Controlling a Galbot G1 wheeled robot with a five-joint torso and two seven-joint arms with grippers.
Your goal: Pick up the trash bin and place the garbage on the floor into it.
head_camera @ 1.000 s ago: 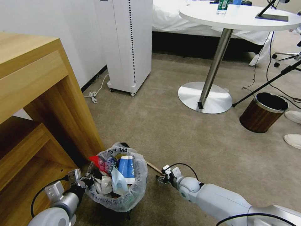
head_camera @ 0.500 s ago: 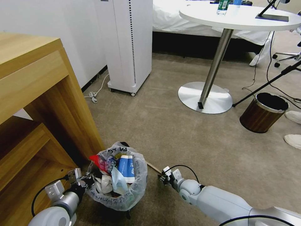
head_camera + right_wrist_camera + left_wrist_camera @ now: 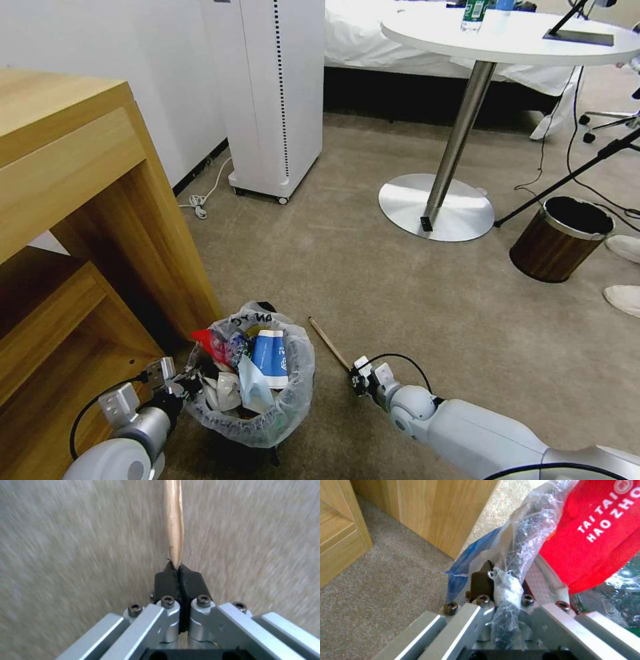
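- The left gripper (image 3: 185,385) is clamped on the rim of the bin (image 3: 280,413), which is packed with litter beside the wooden desk (image 3: 87,200).
- The right gripper (image 3: 179,571) pinches one end of the stick (image 3: 329,343), just right of the bin, over the carpet (image 3: 400,293).

beige carpet (image 3: 373,280), tan wooden stick (image 3: 329,343), red bag (image 3: 593,530) with white lettering, blue-white carton (image 3: 269,358)

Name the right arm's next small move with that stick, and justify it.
Probably lift and swing it leftward over the trash bin. The right gripper is shut on the wooden stick, which stretches out just beside the bin, while the left gripper clamps the bin's bagged rim. The bin's mouth is open.
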